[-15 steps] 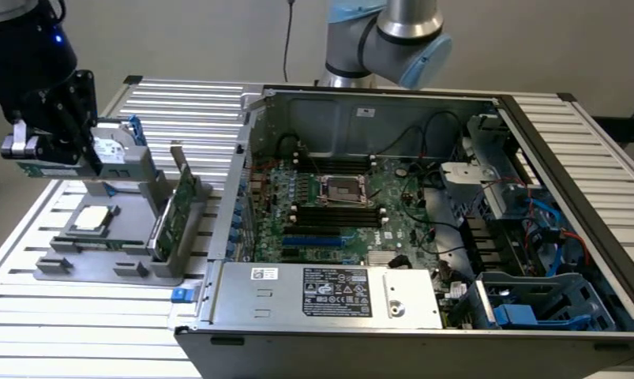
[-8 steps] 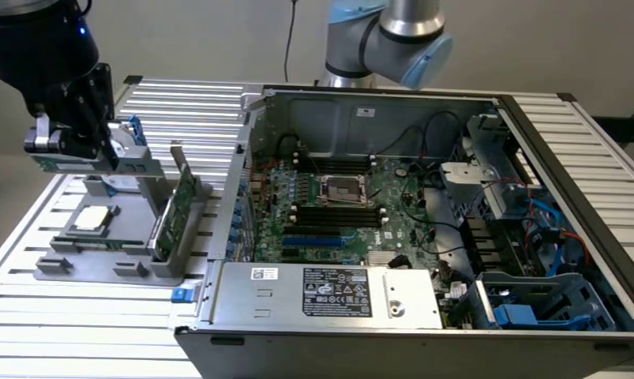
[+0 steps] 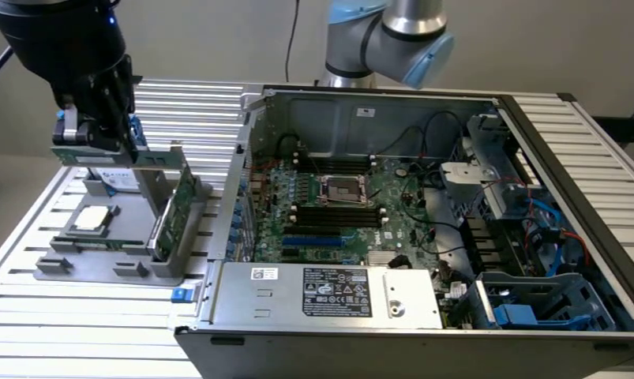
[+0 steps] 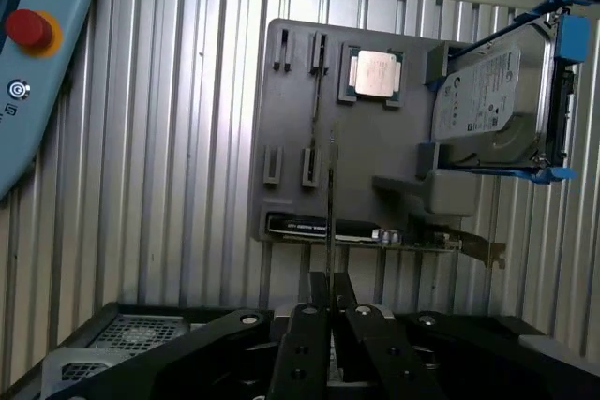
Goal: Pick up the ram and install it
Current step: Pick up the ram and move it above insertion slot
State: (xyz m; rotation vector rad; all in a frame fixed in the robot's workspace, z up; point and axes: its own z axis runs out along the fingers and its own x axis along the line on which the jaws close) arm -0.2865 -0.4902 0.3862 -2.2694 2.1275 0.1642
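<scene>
- Gripper (image 4: 328, 311) pinched almost shut on the ram (image 4: 330, 199) — a thin board, edge-on between the fingers.
- Ram hangs over the grey holder (image 4: 291, 128) — well apart from the open computer case (image 3: 401, 99).

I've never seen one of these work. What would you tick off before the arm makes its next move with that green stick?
1. The ram is held by the gripper: ok, the gripper is shut on it.
2. The ram sits straight in the grip: ok, in the wrist view it runs straight out.
3. The ram is off the gray holder: ok, it appears to hang clear above it.
4. The computer case is open: ok, the side is off.
5. The black memory slots are free: ok, they look empty.
6. The slots are unlocked and ready: cannot tell.
</scene>
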